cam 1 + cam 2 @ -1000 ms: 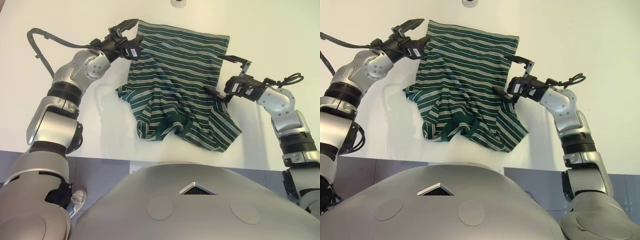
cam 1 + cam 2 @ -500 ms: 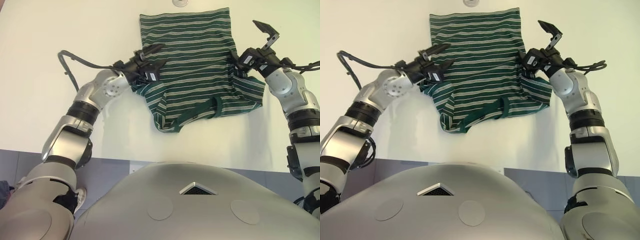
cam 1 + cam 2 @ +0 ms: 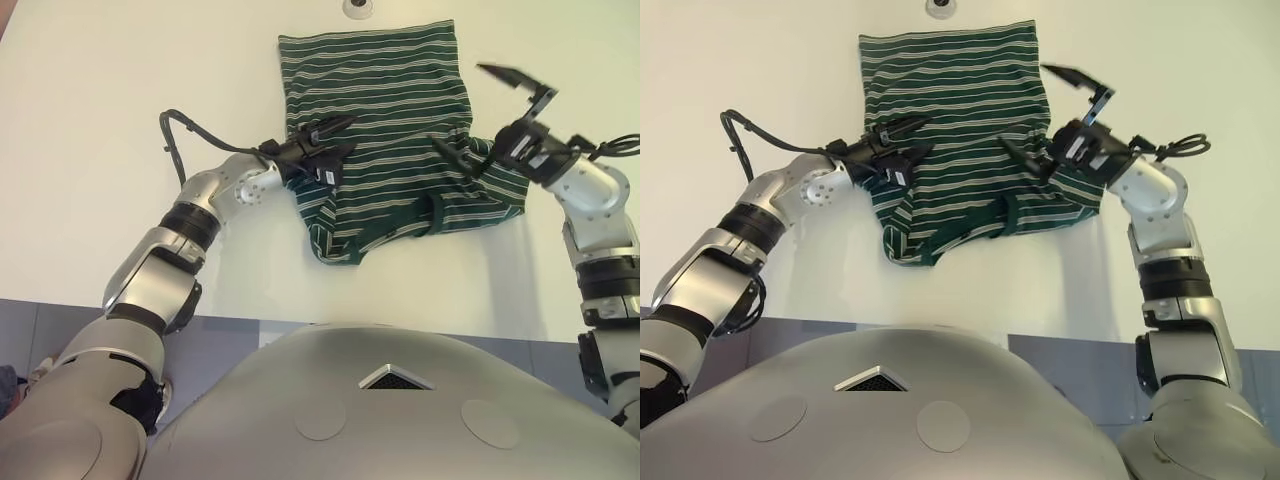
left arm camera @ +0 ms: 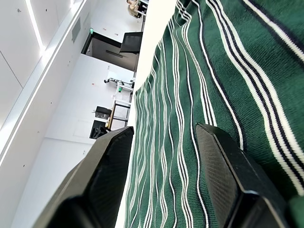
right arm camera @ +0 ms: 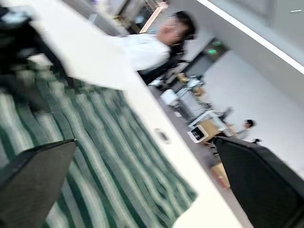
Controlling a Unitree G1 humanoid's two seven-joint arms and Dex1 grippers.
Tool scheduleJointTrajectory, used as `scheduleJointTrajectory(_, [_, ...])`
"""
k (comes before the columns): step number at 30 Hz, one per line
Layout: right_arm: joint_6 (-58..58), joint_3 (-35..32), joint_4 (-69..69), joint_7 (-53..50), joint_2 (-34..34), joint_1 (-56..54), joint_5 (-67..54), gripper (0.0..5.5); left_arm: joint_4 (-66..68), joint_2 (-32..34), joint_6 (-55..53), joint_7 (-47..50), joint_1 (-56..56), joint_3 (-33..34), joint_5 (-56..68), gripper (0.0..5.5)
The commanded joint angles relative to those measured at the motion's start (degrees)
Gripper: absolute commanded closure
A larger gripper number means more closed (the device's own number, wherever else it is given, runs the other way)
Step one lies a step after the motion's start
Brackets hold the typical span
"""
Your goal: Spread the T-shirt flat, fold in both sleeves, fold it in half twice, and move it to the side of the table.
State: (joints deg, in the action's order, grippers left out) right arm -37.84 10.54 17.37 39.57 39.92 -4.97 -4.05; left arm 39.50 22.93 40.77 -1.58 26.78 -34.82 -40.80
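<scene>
The green striped T-shirt [image 3: 385, 110] lies on the white table [image 3: 100, 110]. Its far half is smooth, while the near half is bunched, with the collar [image 3: 432, 212] and a sleeve [image 3: 500, 185] rumpled. My left gripper [image 3: 345, 138] hovers open just over the shirt's left-middle. In the left wrist view its fingers [image 4: 107, 190] frame the striped cloth [image 4: 228, 71] with nothing pinched. My right gripper [image 3: 458, 104] stands wide open over the shirt's right edge, one finger raised and the other low by the fabric. The right wrist view shows the stripes [image 5: 95, 156] below.
A round grommet [image 3: 355, 5] sits in the table just beyond the shirt's far hem. Bare table surface extends to the left of the shirt and along the near edge [image 3: 250, 315].
The shirt has gone from crumpled to partly spread. Over the last half second my left gripper slid right onto the cloth. My right gripper rose a little, its fingers spread wide.
</scene>
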Motion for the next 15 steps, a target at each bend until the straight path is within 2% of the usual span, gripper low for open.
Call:
scheduleJointTrajectory(1, [-0.4, 2.2, 1.0, 4.0, 2.0, 2.0, 3.9, 0.11, 3.3, 1.2, -1.5, -0.9, -2.0, -1.9, -2.7, 3.11])
scheduleJointTrajectory(8, [-0.1, 4.5, -0.7, 8.8, 5.8, 5.7, 8.4, 0.11, 3.6, 1.2, -1.7, -0.1, -2.0, -2.1, -2.7, 3.11])
scheduleJointTrajectory(15, [1.5, 4.9, -13.6, 18.2, 15.3, 16.7, -2.0, 0.11, 4.0, 1.6, -2.4, 0.7, -1.7, -2.6, -3.1, 3.11])
